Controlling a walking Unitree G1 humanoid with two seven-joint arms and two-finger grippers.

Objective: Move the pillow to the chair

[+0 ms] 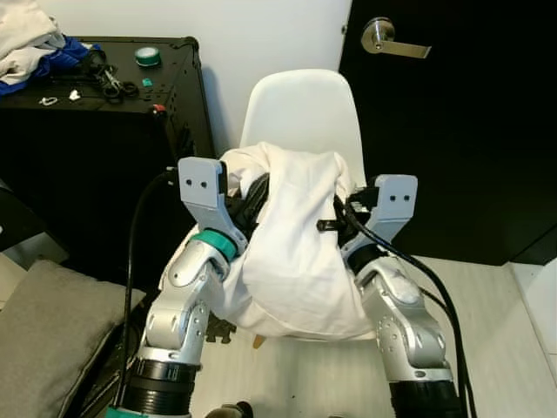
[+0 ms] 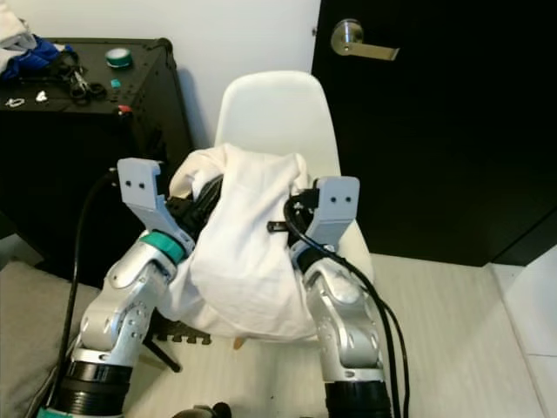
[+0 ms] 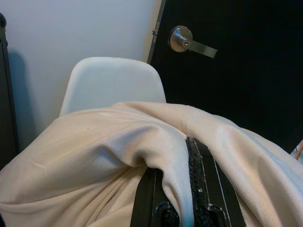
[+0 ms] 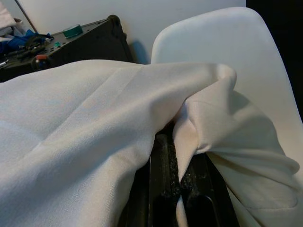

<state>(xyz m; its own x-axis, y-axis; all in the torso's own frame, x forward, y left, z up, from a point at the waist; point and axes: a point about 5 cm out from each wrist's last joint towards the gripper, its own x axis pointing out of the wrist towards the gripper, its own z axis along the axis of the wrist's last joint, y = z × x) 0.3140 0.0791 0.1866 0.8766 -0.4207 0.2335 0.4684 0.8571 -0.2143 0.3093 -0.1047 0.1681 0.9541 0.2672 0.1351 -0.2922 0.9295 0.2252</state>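
A white pillow (image 1: 291,252) hangs between my two arms, just in front of and partly over the seat of a white shell chair (image 1: 305,109). My left gripper (image 1: 252,196) is shut on a fold of the pillow's cloth at its upper left; in the left wrist view the cloth (image 3: 175,156) is pinched between the black fingers (image 3: 201,179). My right gripper (image 1: 344,213) is shut on the pillow's right edge; a fold of cloth (image 4: 189,142) is clamped between its fingers. The chair's seat is hidden behind the pillow.
A black cabinet (image 1: 104,165) stands left of the chair, with clothes, cables and a green tape roll (image 1: 147,57) on top. A black door with a lever handle (image 1: 392,39) is to the right. A grey cushion (image 1: 52,340) lies at lower left.
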